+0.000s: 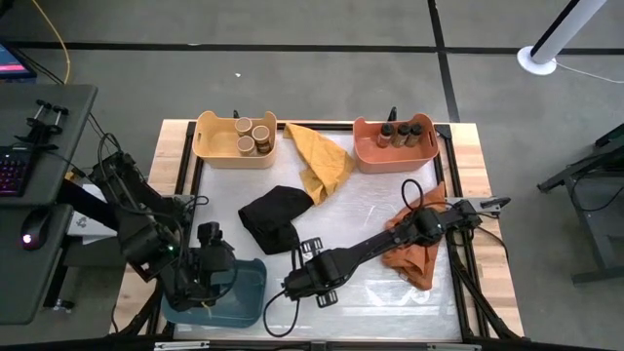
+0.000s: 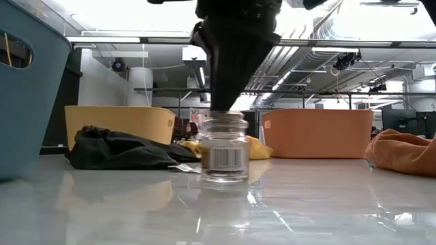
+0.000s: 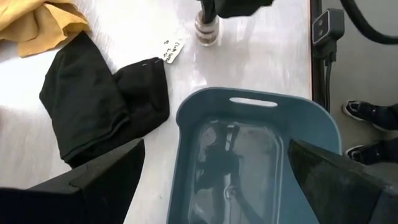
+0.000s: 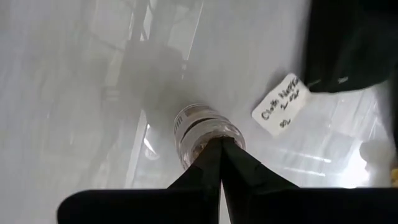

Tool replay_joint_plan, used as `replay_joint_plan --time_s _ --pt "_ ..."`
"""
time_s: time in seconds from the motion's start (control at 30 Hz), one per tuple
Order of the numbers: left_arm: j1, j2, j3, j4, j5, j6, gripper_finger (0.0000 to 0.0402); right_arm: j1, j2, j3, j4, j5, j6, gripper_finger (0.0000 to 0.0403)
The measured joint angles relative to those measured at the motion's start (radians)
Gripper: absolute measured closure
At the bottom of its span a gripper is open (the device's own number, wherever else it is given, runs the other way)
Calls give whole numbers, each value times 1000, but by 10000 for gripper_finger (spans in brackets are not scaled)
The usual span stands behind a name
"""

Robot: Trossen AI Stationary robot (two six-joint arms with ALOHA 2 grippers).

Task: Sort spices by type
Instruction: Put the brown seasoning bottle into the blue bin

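- Glass spice jar (image 2: 225, 155) stands upright on the white table (image 2: 327, 204), near the front edge; its cap is hidden under the right gripper (image 4: 221, 144), whose fingers are pressed together on top of it.
- Left gripper (image 3: 211, 180) hangs over the blue bin (image 3: 258, 106), fingers spread apart, holding nothing.
- Black cloth (image 1: 275, 216) lies just behind, its tag legible only in part.
- Farther back, the yellow bin (image 1: 219, 151) holds three tan-topped jars (image 1: 252, 135); the orange bin (image 1: 370, 154) holds three dark-topped jars (image 1: 401, 133).

Jar (image 2: 225, 158) lid hidden by fingers (image 2: 235, 61)
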Motion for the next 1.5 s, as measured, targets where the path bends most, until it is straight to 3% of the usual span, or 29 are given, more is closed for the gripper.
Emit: replay_joint_plan --time_s 0.37,0.5,0.6,0.7,0.9,1.03,1.13,1.2,1.37,1.5 --pt "-13 0 0 -11 -7 0 21 -10 -176 -2 11 2 128 403" --pt "-13 0 0 -10 -25 0 21 -17 -207 -2 40 -63 246 391" --pt "-13 0 0 -10 -38 0 21 -19 -209 -2 38 -148 281 350" --pt "-13 0 0 -7 -41 -1 21 -16 -189 -7 27 -167 277 284" --pt "-13 0 0 -5 -64 -25 21 -11 -167 -69 23 -63 325 143" --pt "-13 0 0 4 -99 -26 21 -17 -164 -97 -45 -41 350 93" --pt "3 0 -16 94 -204 -13 21 -13 -176 -97 -142 -27 370 86" --pt "45 0 -33 188 -213 28 21 8 -199 -97 -212 7 373 85" --pt "212 38 -75 468 -117 219 21 72 -326 -117 -288 93 446 84" --pt "335 112 -90 703 4 401 21 112 -500 -187 -294 108 675 84"
